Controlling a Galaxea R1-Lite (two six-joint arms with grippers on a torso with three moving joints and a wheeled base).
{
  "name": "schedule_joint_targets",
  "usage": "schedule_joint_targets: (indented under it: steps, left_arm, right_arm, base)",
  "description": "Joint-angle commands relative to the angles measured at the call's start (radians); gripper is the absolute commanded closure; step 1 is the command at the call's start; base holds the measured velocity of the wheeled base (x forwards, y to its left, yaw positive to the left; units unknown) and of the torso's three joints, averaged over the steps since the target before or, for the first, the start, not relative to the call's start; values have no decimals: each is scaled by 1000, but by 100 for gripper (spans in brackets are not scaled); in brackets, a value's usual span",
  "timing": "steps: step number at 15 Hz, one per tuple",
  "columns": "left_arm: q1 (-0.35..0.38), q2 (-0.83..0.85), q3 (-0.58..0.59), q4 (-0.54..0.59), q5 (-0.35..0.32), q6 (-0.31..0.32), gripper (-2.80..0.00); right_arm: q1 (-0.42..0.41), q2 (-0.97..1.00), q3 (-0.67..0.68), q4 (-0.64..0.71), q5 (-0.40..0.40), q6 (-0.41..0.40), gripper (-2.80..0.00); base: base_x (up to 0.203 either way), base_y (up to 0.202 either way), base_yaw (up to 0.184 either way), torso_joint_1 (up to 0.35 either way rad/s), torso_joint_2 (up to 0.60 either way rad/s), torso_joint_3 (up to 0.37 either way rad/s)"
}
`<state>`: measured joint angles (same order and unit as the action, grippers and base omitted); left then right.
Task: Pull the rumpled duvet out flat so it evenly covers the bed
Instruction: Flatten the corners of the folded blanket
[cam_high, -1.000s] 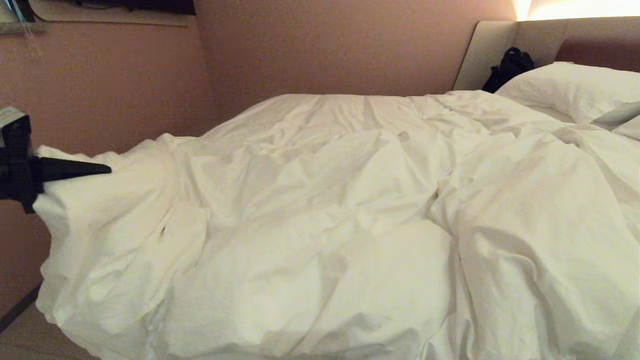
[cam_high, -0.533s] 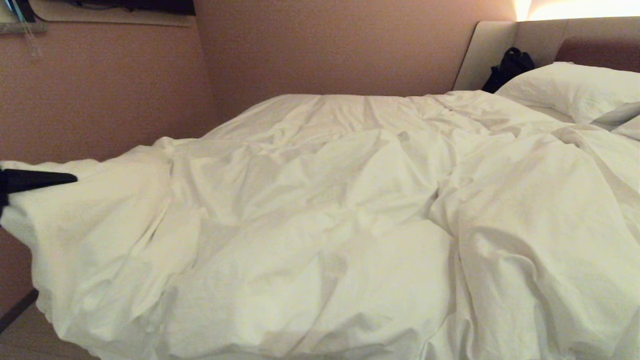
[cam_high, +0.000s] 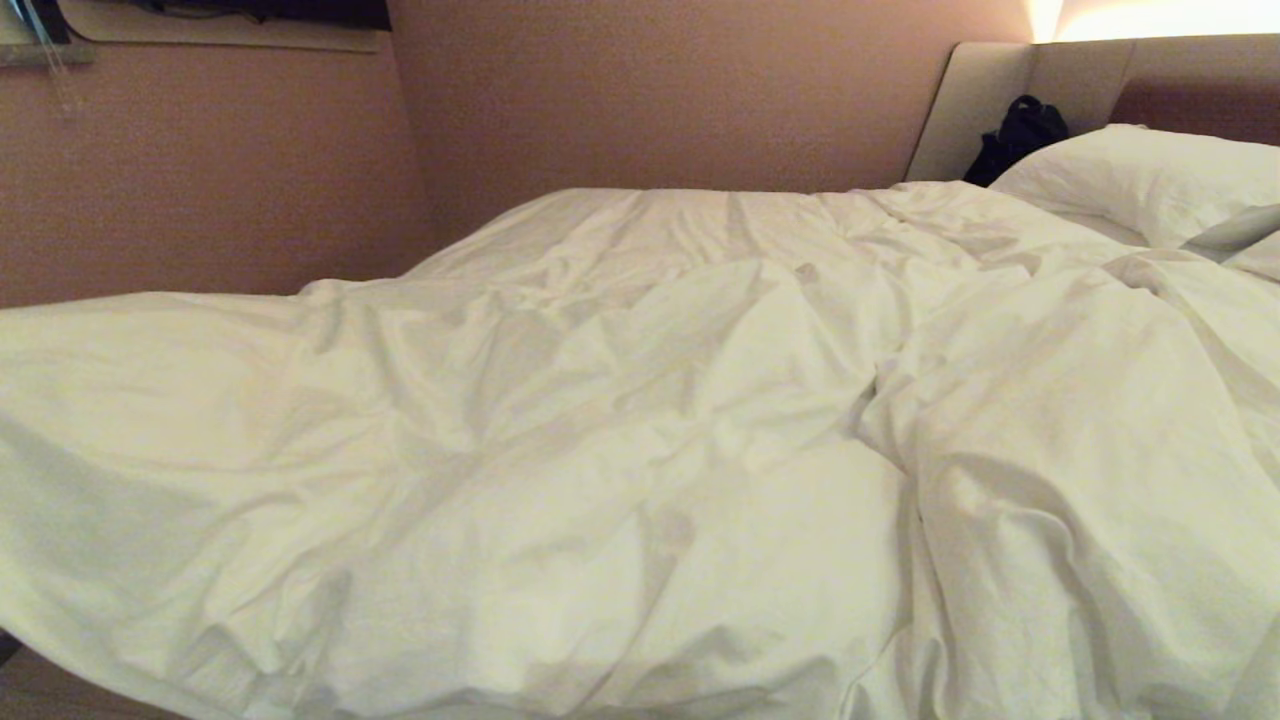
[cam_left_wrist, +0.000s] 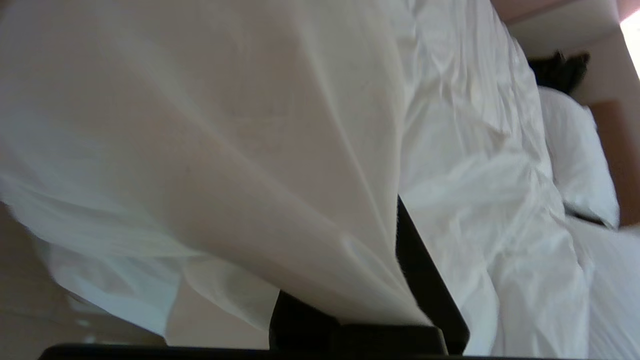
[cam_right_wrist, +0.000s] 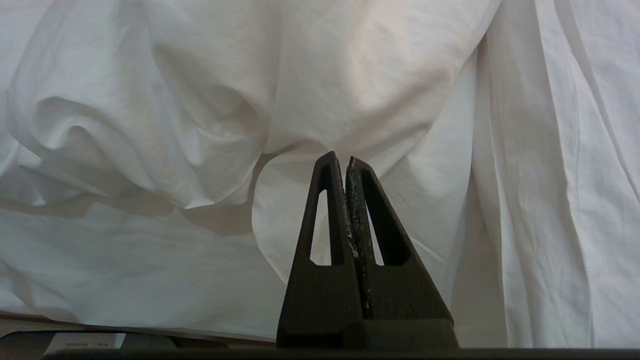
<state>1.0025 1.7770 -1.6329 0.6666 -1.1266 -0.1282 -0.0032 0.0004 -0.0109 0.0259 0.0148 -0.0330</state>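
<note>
White duvet (cam_high: 620, 450) hides bed; pillow (cam_high: 1140, 175), black bag (cam_high: 1015, 135) beyond.

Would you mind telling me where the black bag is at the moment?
In the head view the black bag sits at the far right, propped against the beige headboard, just beyond the white pillow.

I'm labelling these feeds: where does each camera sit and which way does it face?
Head view: high, facing down across the rumpled white duvet toward the plump white pillow; no arm shows.
Left wrist view: behind the left pincer, shut on lifted duvet, facing the pillow.
Right wrist view: behind the shut right pincer, facing hanging duvet folds.
Head and left wrist share pillow and duvet.
</note>
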Motion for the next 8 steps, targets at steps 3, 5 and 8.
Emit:
schedule_joint_targets:
  steps: [3,5,8]
  left_arm:
    - [17,-11,-92,1,-4,-54,0]
    - [-2,-25,-117,1,-4,-58,0]
    - [-44,-58,-123,2,-3,-54,0]
  right_arm:
    - [0,0,0,0,1,-1,0]
    - [0,0,0,0,1,-1,0]
    - [0,0,-1,0,1,-1,0]
  base:
    - [0,0,0,0,0,0]
    - [0,0,0,0,0,0]
    - [0,0,0,0,0,0]
